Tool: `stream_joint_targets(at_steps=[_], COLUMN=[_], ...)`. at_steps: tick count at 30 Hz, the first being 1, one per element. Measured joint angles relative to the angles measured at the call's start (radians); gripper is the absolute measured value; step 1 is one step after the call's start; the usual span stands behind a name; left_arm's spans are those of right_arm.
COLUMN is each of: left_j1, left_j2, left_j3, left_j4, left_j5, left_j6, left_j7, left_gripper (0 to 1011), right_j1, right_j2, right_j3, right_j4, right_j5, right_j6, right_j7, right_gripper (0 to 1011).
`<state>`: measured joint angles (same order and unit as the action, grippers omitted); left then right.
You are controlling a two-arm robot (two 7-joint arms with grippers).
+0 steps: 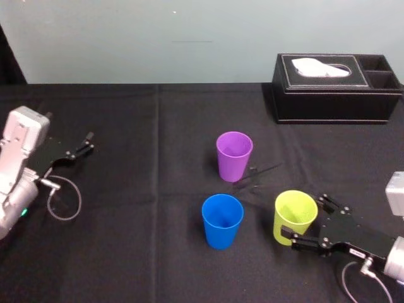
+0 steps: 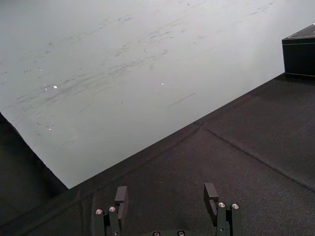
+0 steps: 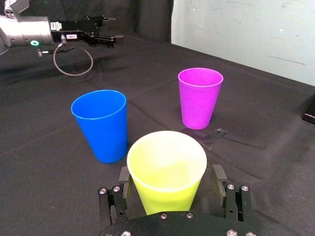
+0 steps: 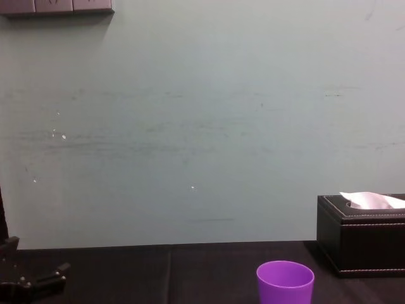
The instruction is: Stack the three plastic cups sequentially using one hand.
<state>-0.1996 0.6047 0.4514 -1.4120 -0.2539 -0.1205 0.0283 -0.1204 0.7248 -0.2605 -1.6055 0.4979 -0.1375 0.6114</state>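
You have three cups and two claws, plus one box. The cups are one yellow-green cup (image 1: pixel 294 217), one blue cup (image 1: pixel 222 220) and one purple cup (image 1: pixel 234 156). All three stand upright, mouth up, apart from each other on the black cloth (image 1: pixel 126 252).

Your right claw (image 1: pixel 306 218) comes in low from the near right of the table, arm roughly level and pointing at the cups. Its jaws are wide, one on each side of the yellow-green cup, near the lower half of its wall. In the right wrist view the cup sits between the fingers (image 3: pixel 219 176) with a sliver of gap on one side, so you can't call it a firm grip.

From that claw, the blue cup is just beside the yellow-green one on the left. The purple cup is farther out, ahead and to the left. The box (image 1: pixel 334 95) is well ahead of the claw, at the back by the wall, with one white tissue (image 1: pixel 322 68) sticking out of its top slot.

Your left claw (image 1: pixel 87 144) is parked far to the left, well apart from every cup. Its jaws are spread with the cloth beneath them, and a cable loop (image 1: pixel 63 201) hangs off its wrist.
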Motion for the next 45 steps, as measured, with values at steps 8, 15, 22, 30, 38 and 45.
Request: stream_joint_targets(at_steps=[8, 15, 22, 30, 38, 45], left_j1=[0.0, 0.0, 0.0, 0.0, 0.0, 0.0], left_j2=[0.0, 0.0, 0.0, 0.0, 0.0, 0.0], left_j3=[0.0, 0.0, 0.0, 0.0, 0.0, 0.0], left_j4=[0.0, 0.0, 0.0, 0.0, 0.0, 0.0], left_j5=[0.0, 0.0, 0.0, 0.0, 0.0, 0.0], left_j6=[0.0, 0.0, 0.0, 0.0, 0.0, 0.0], left_j7=[0.0, 0.0, 0.0, 0.0, 0.0, 0.0], left_gripper=[1011, 1011, 1011, 1011, 1011, 1011], right_j1=[0.007, 0.004, 0.003, 0.002, 0.001, -0.001], right_j2=[-0.006, -0.004, -0.002, -0.002, -0.001, -0.001], right_j3=[-0.003, -0.002, -0.001, 0.0, 0.0, 0.001], right_j4=[0.005, 0.003, 0.001, 0.001, 0.0, -0.005], right_j5=[-0.002, -0.002, -0.002, -0.001, -0.001, -0.004], right_j6=[0.003, 0.002, 0.001, 0.0, 0.0, 0.001], right_j7=[0.004, 0.003, 0.003, 0.001, 0.0, -0.008], right_gripper=[1003, 929, 773, 733, 732, 732])
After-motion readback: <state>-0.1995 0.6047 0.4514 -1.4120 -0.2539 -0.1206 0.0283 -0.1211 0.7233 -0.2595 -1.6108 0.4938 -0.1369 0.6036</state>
